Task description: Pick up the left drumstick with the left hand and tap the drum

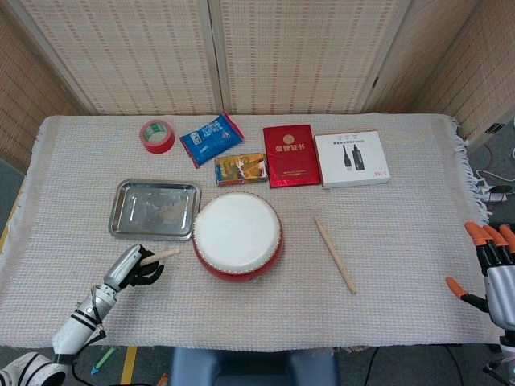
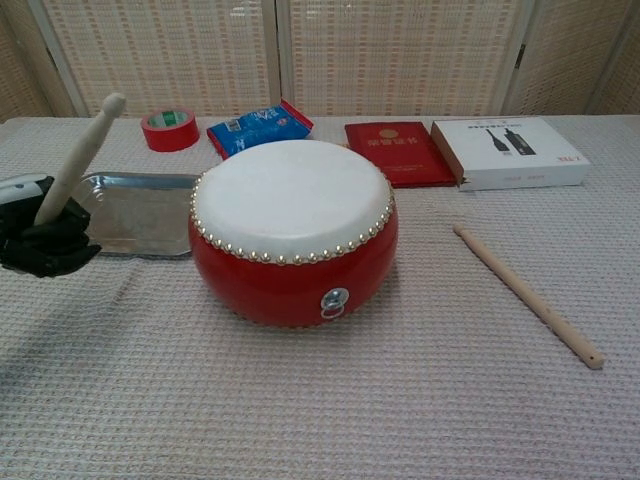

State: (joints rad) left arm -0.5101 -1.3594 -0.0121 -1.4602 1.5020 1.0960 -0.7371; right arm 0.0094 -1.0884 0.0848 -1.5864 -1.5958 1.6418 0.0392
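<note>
**Stick in hand, stroke not yet landed**

Nearest the robot, the left hand [image 2: 45, 240] has its dark fingers [image 1: 147, 269] curled around the lower end of the pale wooden left drumstick [image 2: 78, 158], which rises tilted with its rounded tip up and toward one o'clock in the chest view. The round red drum with a white skin [image 1: 237, 235] sits just beside it at three o'clock.

The hold looks low on the shaft, so a brisk swing could let the stick pivot or slip. The shiny rectangular metal tray [image 1: 154, 209] lies at twelve o'clock of the hand; a badly aimed stroke might clip its rim instead of the skin.

Right of the drum, the second plain wooden drumstick [image 1: 335, 255] rests on the woven cloth-covered worktop [image 1: 402, 241]. At the right edge, the right hand [image 1: 489, 265] holds nothing, its orange-tipped fingers spread.
</note>
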